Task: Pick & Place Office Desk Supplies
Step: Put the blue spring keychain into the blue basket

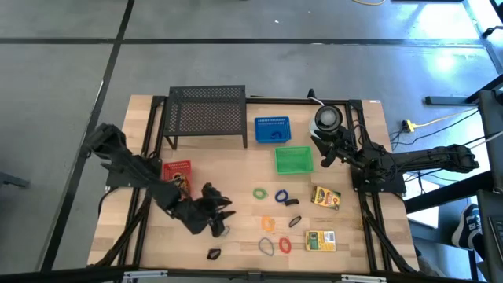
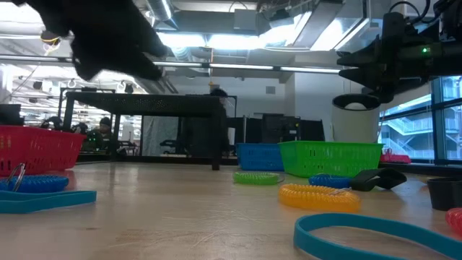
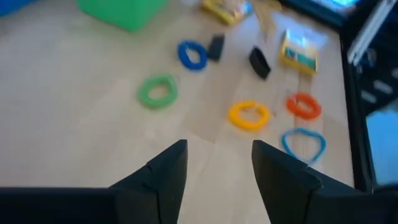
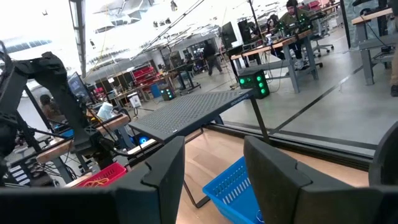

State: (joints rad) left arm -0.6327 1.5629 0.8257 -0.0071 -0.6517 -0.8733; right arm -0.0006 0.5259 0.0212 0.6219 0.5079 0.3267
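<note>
Both jaws of the left gripper (image 3: 214,171) stand apart and empty above bare wood, near the red basket (image 1: 178,169). Loose coloured loops (the green loop (image 3: 157,91) is nearest) lie beyond it. Right gripper (image 1: 324,154) hovers parted to the right of the green basket (image 1: 294,160).

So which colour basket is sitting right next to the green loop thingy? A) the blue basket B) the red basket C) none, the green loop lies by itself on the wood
C: in the high view the green loop lies on bare wood, apart from the green basket, the blue basket and the red basket, with only a blue loop close beside it.
</note>
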